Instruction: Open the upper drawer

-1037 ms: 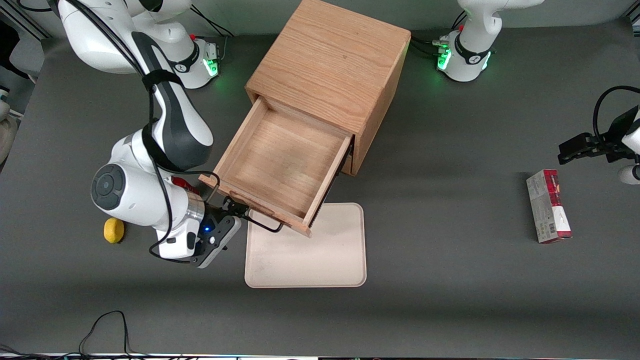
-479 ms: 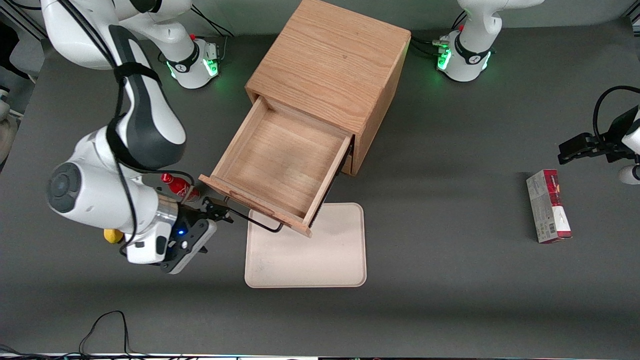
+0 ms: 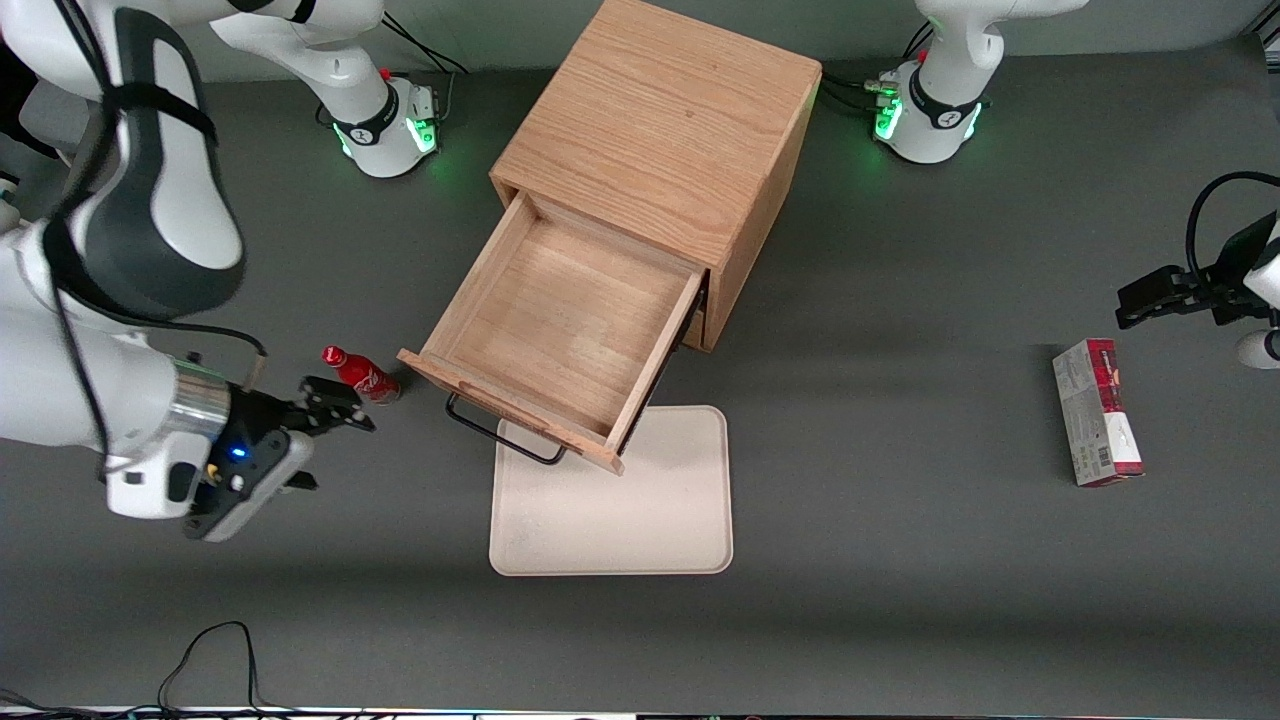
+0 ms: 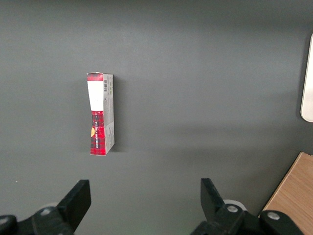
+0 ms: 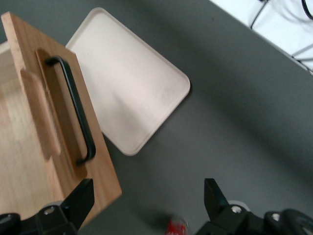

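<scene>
1. Fingers (image 5: 80,200): two black, spread wide, nothing between them. The gripper (image 3: 335,412) hangs at centre-left of the front view, clear of the drawer, close by a small red bottle (image 3: 360,373).
2. Upper drawer (image 3: 560,320): centre of the front view, pulled well out of the oak cabinet (image 3: 665,130); shallow box interior bare. Its front overhangs a corner of the beige tray (image 3: 640,520) on the grey table (image 3: 900,500).
3. Handle (image 3: 503,437): black wire bar on the drawer front, standing off the wood; seen lengthwise in the right wrist view (image 5: 73,107).
4. Handling, judged: rigid wood box, moderately heavy, probably running straight on its slides. The thin bar looks smooth, so a grip could slide along it. Best hold is the middle of the bar, fingers closing across it, pulling in line with the drawer sides to avoid racking.
5. Task status, judged: drawer appears open; little travel seems left.
6. Other: red-and-grey carton (image 3: 1097,412), right of the front view.
</scene>
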